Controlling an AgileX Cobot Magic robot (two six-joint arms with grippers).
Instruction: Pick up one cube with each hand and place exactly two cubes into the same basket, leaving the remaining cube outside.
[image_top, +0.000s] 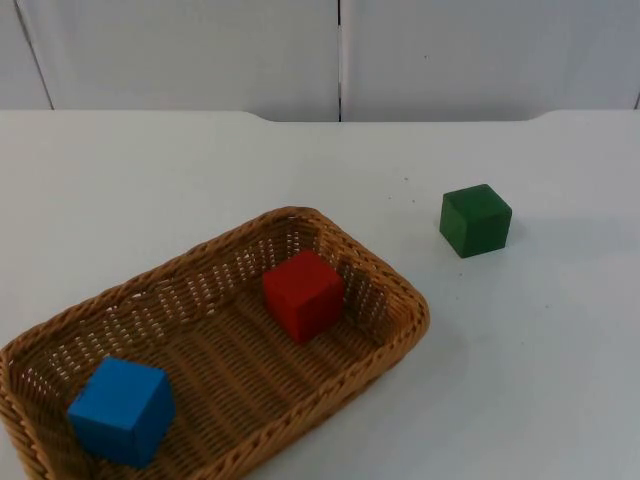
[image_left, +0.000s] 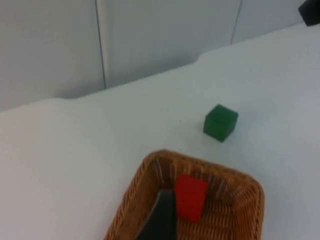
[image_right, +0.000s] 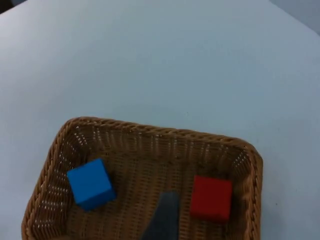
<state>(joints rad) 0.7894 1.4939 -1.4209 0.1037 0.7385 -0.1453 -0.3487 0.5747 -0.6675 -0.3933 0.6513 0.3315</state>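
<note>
Woven brown wicker basket (image_top: 400, 285) holds a red wooden cube (image_top: 303, 294) and blue cube (image_top: 122, 410); green cube (image_top: 475, 220) sits outside. Gripper states: cannot tell.

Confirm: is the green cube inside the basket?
No. The green cube sits on the table outside the basket, which holds the red cube and blue cube.
</note>
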